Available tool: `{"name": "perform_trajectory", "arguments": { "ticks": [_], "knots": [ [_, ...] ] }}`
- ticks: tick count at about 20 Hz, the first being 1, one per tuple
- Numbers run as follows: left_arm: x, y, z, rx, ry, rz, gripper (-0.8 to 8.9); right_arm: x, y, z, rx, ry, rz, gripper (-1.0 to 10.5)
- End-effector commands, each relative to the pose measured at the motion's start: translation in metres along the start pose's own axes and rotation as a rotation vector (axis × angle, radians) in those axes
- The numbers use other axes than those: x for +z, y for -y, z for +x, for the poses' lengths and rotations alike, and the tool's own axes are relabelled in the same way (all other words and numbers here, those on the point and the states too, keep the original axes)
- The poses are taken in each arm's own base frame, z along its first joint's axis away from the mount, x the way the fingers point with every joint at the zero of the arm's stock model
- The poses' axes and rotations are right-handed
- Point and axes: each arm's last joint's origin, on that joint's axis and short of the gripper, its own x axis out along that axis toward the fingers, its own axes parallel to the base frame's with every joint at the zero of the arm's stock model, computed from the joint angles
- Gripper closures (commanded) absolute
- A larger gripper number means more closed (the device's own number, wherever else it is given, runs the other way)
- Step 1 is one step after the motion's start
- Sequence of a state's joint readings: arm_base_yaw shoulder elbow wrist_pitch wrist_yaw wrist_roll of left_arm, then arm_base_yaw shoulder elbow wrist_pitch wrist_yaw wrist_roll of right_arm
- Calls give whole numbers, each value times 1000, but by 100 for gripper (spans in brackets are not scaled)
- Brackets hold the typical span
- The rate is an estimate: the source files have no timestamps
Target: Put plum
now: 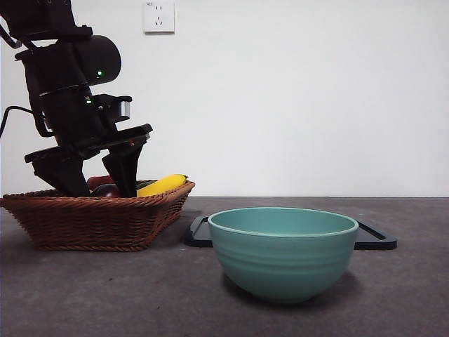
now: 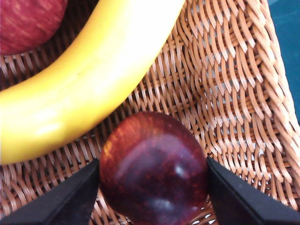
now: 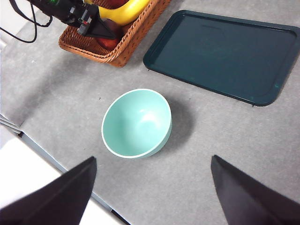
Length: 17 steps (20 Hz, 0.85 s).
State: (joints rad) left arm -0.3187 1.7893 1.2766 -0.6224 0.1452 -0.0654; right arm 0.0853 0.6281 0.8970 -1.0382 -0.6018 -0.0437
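- The left gripper (image 1: pixel 95 184) reaches down into the shallow woven wicker basket (image 1: pixel 98 221) at the left of the table, its two black jaws set one on each side of the round, glossy dark maroon-purple plum (image 2: pixel 153 168).
- In the left wrist view both jaws appear to touch the plum's flanks at its widest part, which suits a round, smooth fruit that would slip from an off-centre hold. The plum rests on the basket's weave, so I judge it clamped or very nearly so, but not yet lifted.
- The plum lies near one sloping wall of the basket, just beside a long curved yellow banana (image 2: pixel 79 79). A brighter red streaked apple-like fruit (image 2: pixel 28 21) lies beyond the banana, apart from the plum.
- The jaws come in steeply from above, probably because the banana and the basket wall leave little room at the sides.
- The right gripper (image 3: pixel 152 187) waits high over the near part of the table, jaws spread wide and holding nothing.
- A pale turquoise ribbed ceramic bowl (image 1: pixel 283 253) stands empty near the front of the grey table (image 1: pixel 140 295); a dark teal flat plastic tray (image 3: pixel 220 54) lies bare behind it, to the basket's right. Either could receive the plum; the task does not say which.
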Motion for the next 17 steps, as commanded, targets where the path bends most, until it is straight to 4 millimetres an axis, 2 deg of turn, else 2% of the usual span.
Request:
{"name": "perform_trajectory", "arguments": {
  "ticks": [1,5,9,13,15,17],
  "knots": [
    [6,2,2,-3,12,10,515,4,-2,-3,2,18,-6,556],
    [13,6,-17,-29,44,17,515,4,-2,-3,3,18,-6,556],
    [19,24,-67,-54,144,60,515,4,-2,-3,2,18,-6,556],
    [7,54,-118,-147,214,138,515,4,-2,-3,2,19,-6,556],
    [-3,74,-134,-211,227,199,515,5,-2,-3,2,21,-8,556],
    [-11,96,-141,-266,231,267,515,5,-2,-3,2,21,-7,556]
  ]
}}
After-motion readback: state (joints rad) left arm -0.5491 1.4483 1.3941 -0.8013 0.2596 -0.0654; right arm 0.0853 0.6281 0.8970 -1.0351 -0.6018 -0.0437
